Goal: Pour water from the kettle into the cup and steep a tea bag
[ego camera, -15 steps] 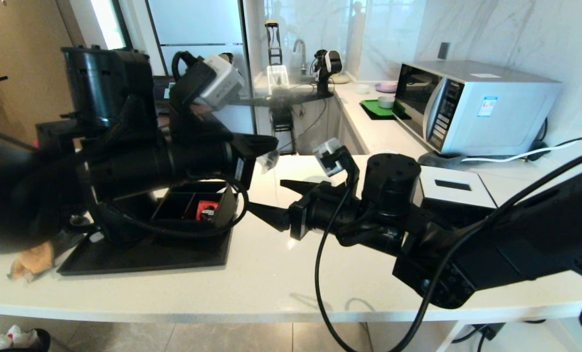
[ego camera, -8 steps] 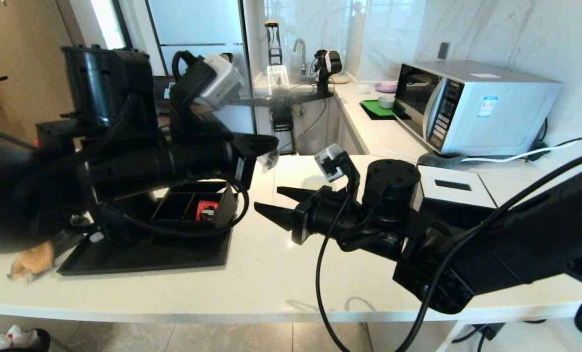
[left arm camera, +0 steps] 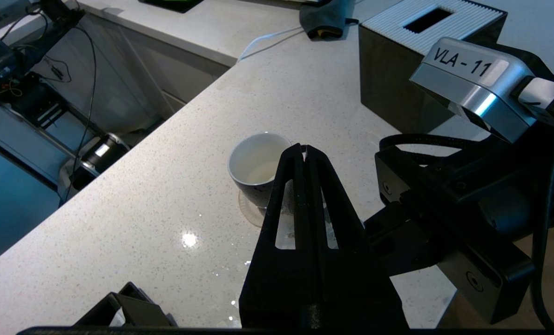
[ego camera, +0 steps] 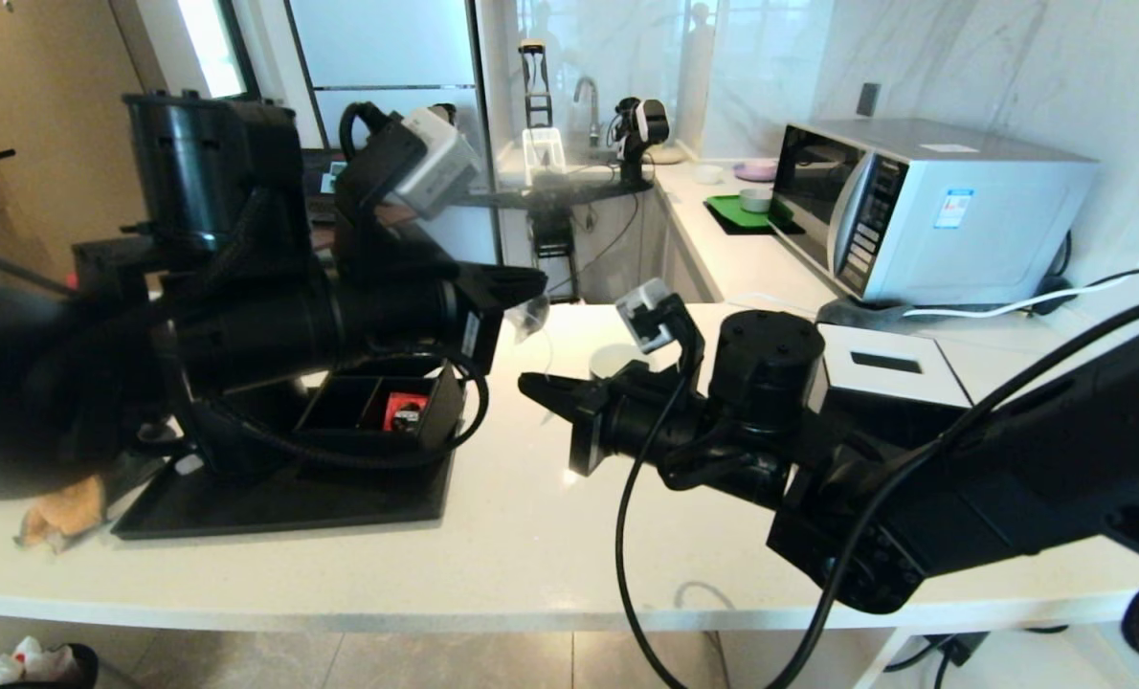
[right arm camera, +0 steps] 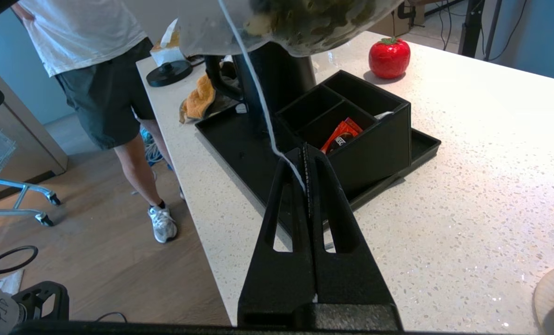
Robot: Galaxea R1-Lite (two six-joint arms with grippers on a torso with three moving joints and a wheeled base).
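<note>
The right gripper [ego camera: 534, 387] is hanging in the air beside the cup [ego camera: 615, 359], fingers pressed together and pinching the tea bag's thin white string [right arm camera: 277, 151]. The left gripper [ego camera: 522, 280] is sitting higher up, over the near side of the cup, closed on the tea bag [ego camera: 531, 313], which is dangling just under its tips. So the bag is being held between both grippers, above the counter [ego camera: 493, 545] and a bit off from the cup's mouth, not in it.

The cup is standing upright on a small coaster, with the grey box [ego camera: 890, 373] well apart behind the right arm. On the other side of the cup, the black tray [ego camera: 282, 502] with its divided organizer [ego camera: 383, 402] is taking up counter space, a red packet [ego camera: 402, 410] sitting in one compartment. The counter's front edge is running well clear of the cup, with bare white surface between them. From the cup, the microwave [ego camera: 924, 206] is sitting far back against the wall.
</note>
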